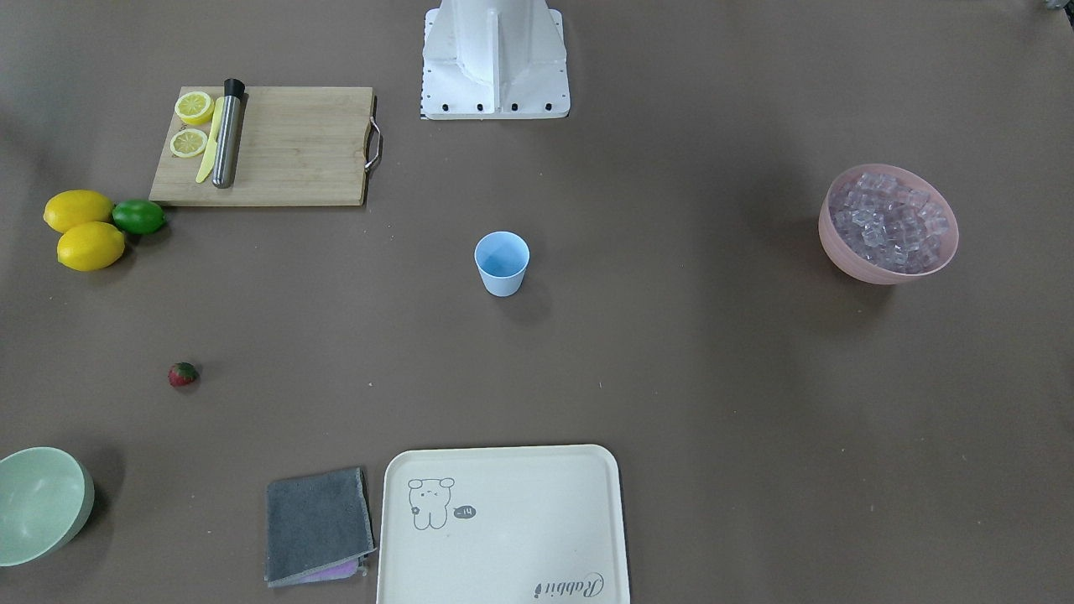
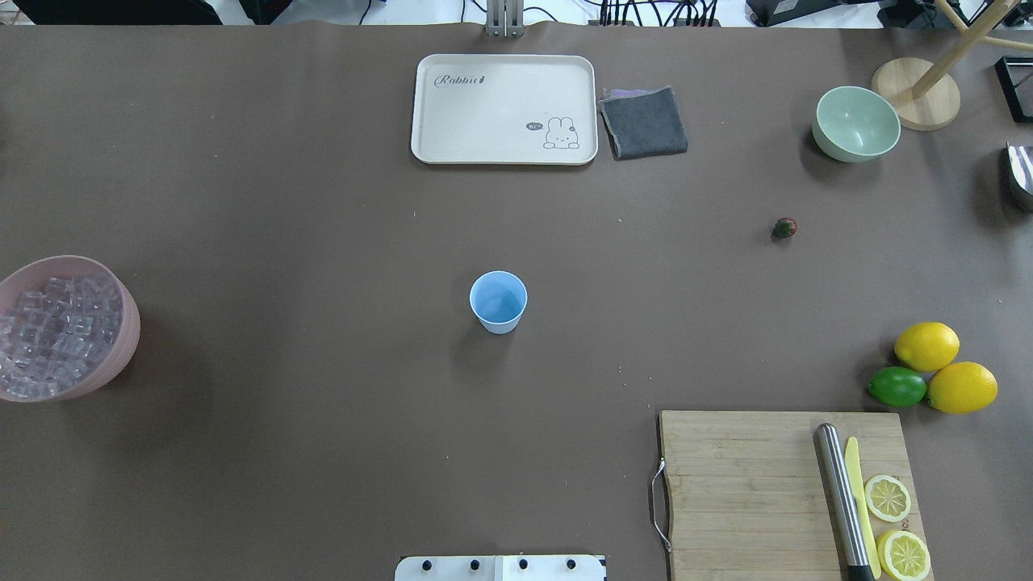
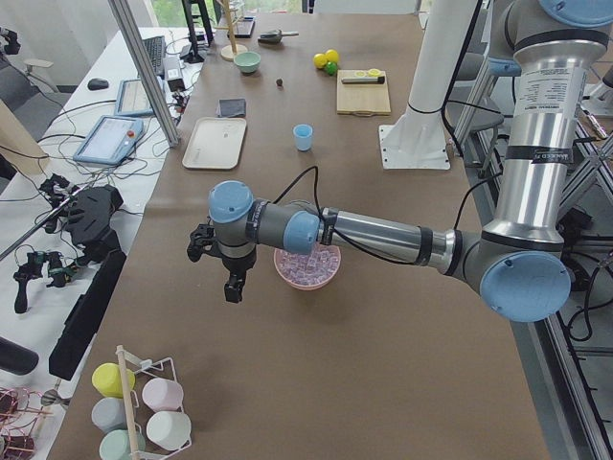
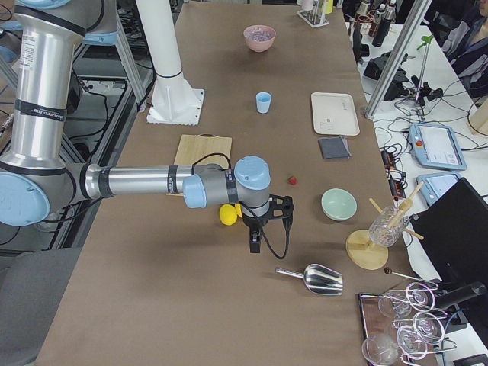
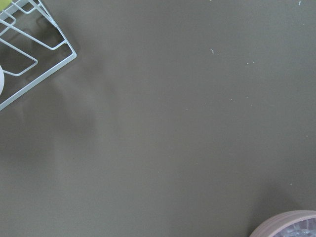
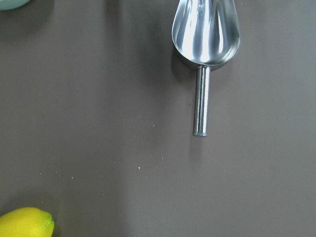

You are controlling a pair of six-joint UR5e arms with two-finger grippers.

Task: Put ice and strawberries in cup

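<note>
The pale-blue cup (image 1: pixel 502 262) stands upright and empty at mid-table, and also shows in the overhead view (image 2: pixel 498 301). The ice (image 1: pixel 894 220) fills a pink bowl (image 2: pixel 129 343) at the robot's left end. The strawberry (image 1: pixel 183 374) lies alone on the table on the robot's right side and shows in the overhead view (image 2: pixel 784 228). My left gripper (image 3: pixel 233 287) hangs beside the pink bowl, towards the table's end. My right gripper (image 4: pixel 255 242) hangs between the lemons and a metal scoop (image 6: pixel 205 34). I cannot tell whether either gripper is open or shut.
A cutting board (image 2: pixel 750 492) holds lemon slices, a yellow knife and a steel muddler. Two lemons (image 2: pixel 928 345) and a lime (image 2: pixel 896 386) lie beside it. A cream tray (image 2: pixel 452 121), a grey cloth (image 2: pixel 644 123) and a pale-green bowl (image 2: pixel 855 123) stand along the far edge. A wire cup rack (image 5: pixel 29 54) is at the left end.
</note>
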